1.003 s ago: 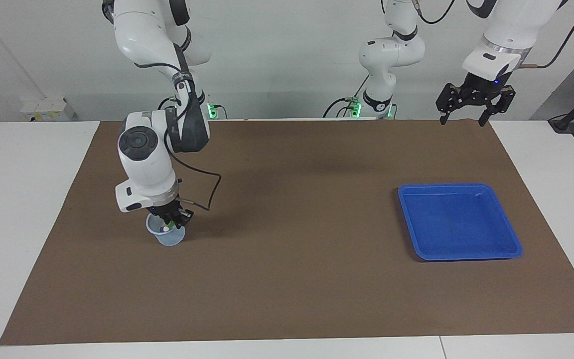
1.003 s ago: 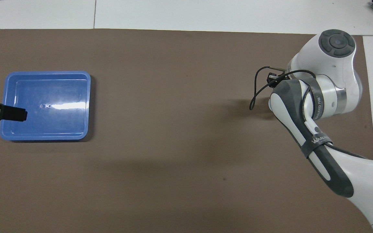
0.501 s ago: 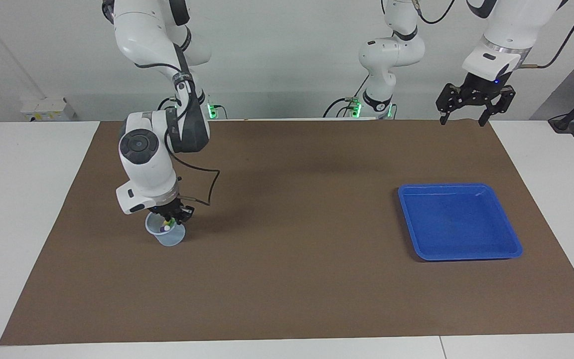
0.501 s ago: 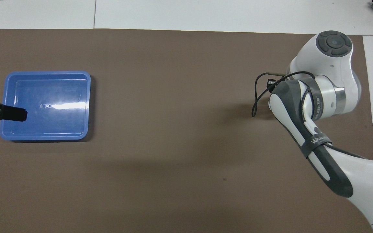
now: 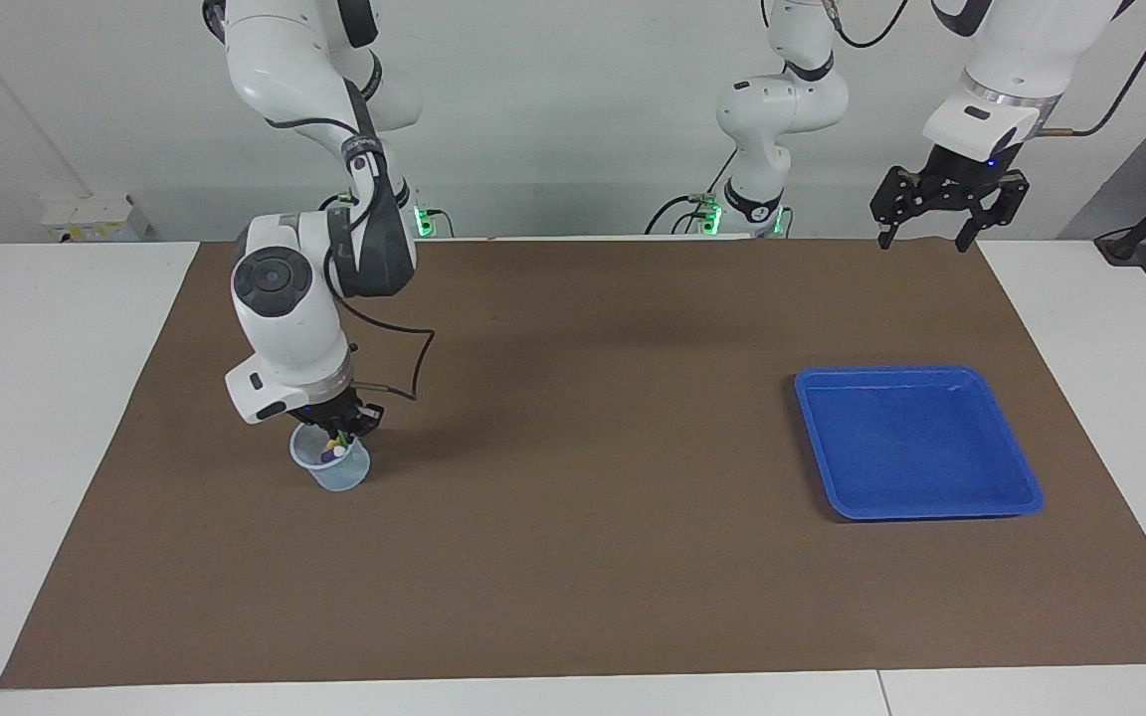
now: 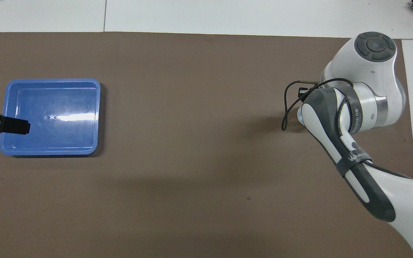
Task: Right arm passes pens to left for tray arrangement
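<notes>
The pens (image 5: 336, 447) stand together in a small translucent cup (image 5: 334, 469) at the right arm's end of the mat; green, purple and a whitish tip show above its rim. My right gripper (image 5: 342, 426) is straight over the cup, its tips at the pens' tops. In the overhead view my right arm hides the cup and pens. The blue tray (image 5: 931, 371) lies bare at the left arm's end and also shows in the overhead view (image 6: 52, 81). My left gripper (image 5: 926, 234) is open and empty, waiting high over the blue tray.
A brown mat (image 5: 583, 497) covers most of the white table. A black cable (image 5: 414, 368) loops from my right wrist. My left gripper's fingertip (image 6: 22, 127) overlaps the tray's edge in the overhead view.
My right gripper has closed a little more over the cup. The left arm and the tray have not moved.
</notes>
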### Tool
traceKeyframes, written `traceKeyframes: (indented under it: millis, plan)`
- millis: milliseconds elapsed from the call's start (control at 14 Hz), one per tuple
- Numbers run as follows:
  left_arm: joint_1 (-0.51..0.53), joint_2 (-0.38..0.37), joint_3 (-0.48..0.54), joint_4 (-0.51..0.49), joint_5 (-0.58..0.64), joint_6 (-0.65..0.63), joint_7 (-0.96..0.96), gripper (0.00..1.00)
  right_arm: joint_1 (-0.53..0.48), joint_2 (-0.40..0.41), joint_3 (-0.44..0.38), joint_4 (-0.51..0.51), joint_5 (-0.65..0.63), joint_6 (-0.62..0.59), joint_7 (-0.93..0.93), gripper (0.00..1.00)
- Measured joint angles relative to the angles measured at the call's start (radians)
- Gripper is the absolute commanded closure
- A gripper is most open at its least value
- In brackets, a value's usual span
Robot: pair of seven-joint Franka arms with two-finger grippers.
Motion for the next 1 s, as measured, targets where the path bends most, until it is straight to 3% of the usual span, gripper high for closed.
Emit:
traceKeyframes:
  millis: [573, 1003]
  plan:
    - [0.0, 0.0, 0.0, 0.0, 0.0, 0.0, 0.0, 0.0, -0.002, -0.025, -0.003, 0.006, -0.017, -0.007, -0.133, 1.0]
    - [0.0, 0.0, 0.0, 0.0, 0.0, 0.0, 0.0, 0.0, -0.005, -0.102, -0.003, 0.025, -0.043, -0.111, -0.268, 1.0]
